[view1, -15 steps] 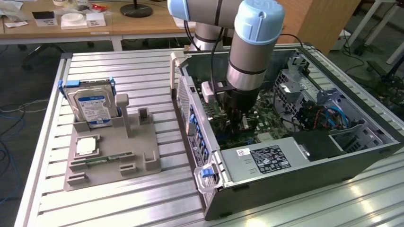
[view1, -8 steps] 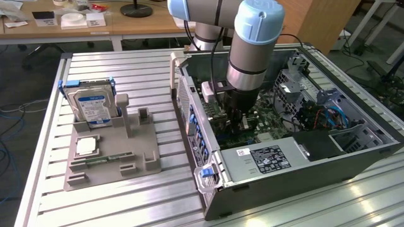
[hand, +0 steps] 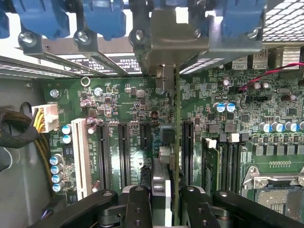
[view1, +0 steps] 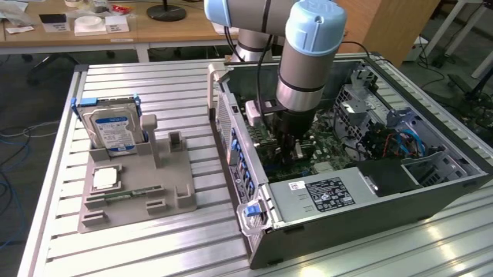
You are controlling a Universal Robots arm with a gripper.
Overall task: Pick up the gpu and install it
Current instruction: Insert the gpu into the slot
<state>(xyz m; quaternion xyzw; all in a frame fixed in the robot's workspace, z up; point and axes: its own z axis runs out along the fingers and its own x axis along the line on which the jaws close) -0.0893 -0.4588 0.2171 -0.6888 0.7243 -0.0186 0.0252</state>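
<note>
We see a ribbed aluminium work table (view1: 154,86) filling most of the exterior view, its slats catching bright glare near the front right. Beyond its far edge stands a light wooden desk (view1: 138,32) with small white boxes (view1: 89,24) and a black round lamp base (view1: 166,11) on it. At the far right rises a wooden cabinet (view1: 389,23). The floor (view1: 31,98) is dark grey, with loose cables (view1: 11,135) trailing on the left.

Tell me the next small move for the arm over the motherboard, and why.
Probably ease the thin card with the silver end bracket straight down. The fingers grip it edge-on above the green motherboard, apparently lined up over a black expansion slot, its bracket near the case's rear openings; whether it is seated is unclear.
</note>
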